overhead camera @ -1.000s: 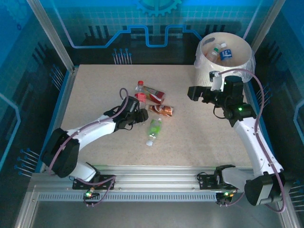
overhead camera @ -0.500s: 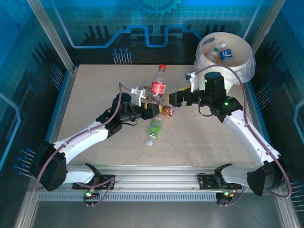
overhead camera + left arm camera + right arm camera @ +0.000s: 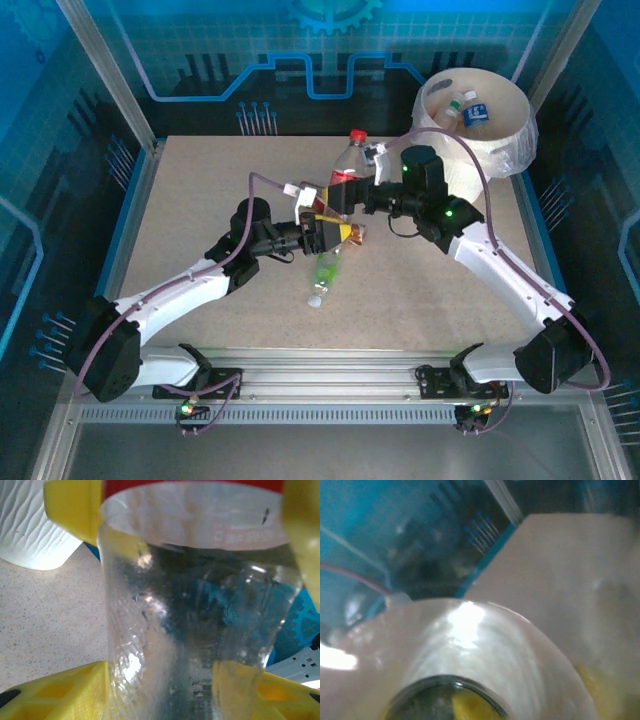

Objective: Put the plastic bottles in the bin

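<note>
Left fingers (image 3: 55, 692) clamp narrow on the clear lower body of a bottle (image 3: 347, 165), one each side in the left wrist view. Left gripper (image 3: 333, 213) holds it off the table (image 3: 200, 190), near upright, with the red cap tilted far-right. Left arm stretches high from the near-left base toward mid-table.

Right gripper (image 3: 367, 192) comes in from the right at the red label. Its yellow fingers (image 3: 70, 510) flank the bottle higher up; cannot tell if they press on it. In the right wrist view the bottle is right against the lens, blurred. Right arm is bent at the elbow, forearm reaching left.

Bin (image 3: 505, 140) stands at the far-right corner with a few bottles (image 3: 472, 108) inside. Green bottle (image 3: 322, 268) lies on the table just near of the left gripper. Orange bottle (image 3: 352, 233) is partly hidden beside that gripper.

A second ago the left gripper was down among the table bottles and the right arm was back by the bin. Half a second ago the bottle was already lifted and the right gripper was apart from it. Now the bottle sits further right and the right gripper is at it.
</note>
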Available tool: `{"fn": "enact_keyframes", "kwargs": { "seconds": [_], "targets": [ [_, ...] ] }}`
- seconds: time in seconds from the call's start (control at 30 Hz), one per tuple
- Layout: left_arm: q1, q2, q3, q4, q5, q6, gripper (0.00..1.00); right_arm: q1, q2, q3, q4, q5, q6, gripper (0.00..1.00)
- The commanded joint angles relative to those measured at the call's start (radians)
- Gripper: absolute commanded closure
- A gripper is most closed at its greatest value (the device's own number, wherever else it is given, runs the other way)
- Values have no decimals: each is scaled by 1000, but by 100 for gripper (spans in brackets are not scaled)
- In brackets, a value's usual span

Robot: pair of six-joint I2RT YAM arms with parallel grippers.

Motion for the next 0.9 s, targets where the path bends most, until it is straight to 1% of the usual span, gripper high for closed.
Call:
{"fn": "enact_keyframes", "kwargs": {
  "seconds": [0.0,0.07,0.2,0.27,0.33,0.43,0.53,0.6,0.67,0.83,0.87],
  "targets": [
    [-9,11,-9,68,31,-10,57,6,-22,-41,180,-4,81,20],
    [-10,12,-14,67,20,-10,57,7,-27,-41,180,-10,80,27],
    [-10,14,-20,63,10,-7,56,9,-33,-29,104,5,34,37],
    [-10,20,-12,45,10,-1,54,8,-30,-27,80,15,18,43],
    [-9,25,0,9,-3,6,45,9,-22,-18,56,25,1,47],
    [-10,30,14,-31,-25,7,29,9,-9,-7,50,32,-14,51],
    [-9,31,21,-36,-26,-10,17,8,11,37,-4,37,-50,54],
    [-8,27,18,-32,-32,-13,13,9,21,64,-39,43,-74,55],
    [-8,20,15,-38,-46,-10,10,9,23,79,-58,55,-95,56],
    [-7,-19,3,-76,-91,19,1,5,17,115,-122,123,-151,58],
    [-8,-27,4,-94,-104,28,1,3,12,118,-131,142,-162,58]
  ]
}}
